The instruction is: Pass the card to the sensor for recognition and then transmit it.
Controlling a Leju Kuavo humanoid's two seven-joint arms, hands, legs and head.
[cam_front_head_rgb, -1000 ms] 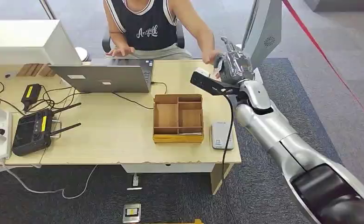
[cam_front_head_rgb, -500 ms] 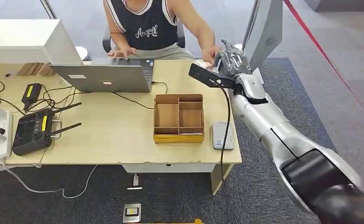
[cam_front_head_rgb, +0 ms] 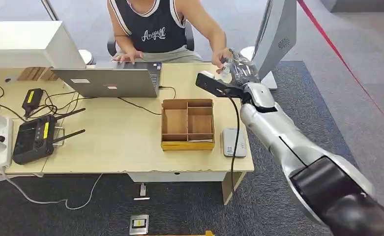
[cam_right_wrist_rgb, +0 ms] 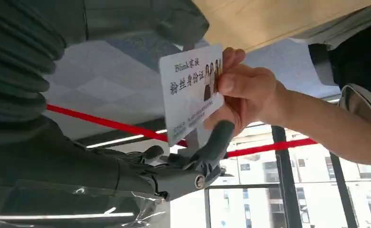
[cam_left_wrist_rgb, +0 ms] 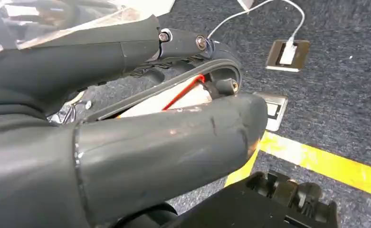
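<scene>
R hand (cam_front_head_rgb: 239, 69) upper right of head view, fingers open around the ID card (cam_right_wrist_rgb: 189, 92) w/ person's hand (cam_right_wrist_rgb: 245, 92) on its edge. Card could drop if person lets go. Card reads "Blink". L hand (cam_left_wrist_rgb: 126, 118): open, empty

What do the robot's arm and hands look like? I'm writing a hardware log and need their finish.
The right arm is glossy silver in rounded segments, with a black band near the shoulder. A black cable hangs beside it. The right hand is grey with darker fingers and clear plastic film over it. The left hand has a thick grey thumb, dark fingers and a red wire inside.
</scene>
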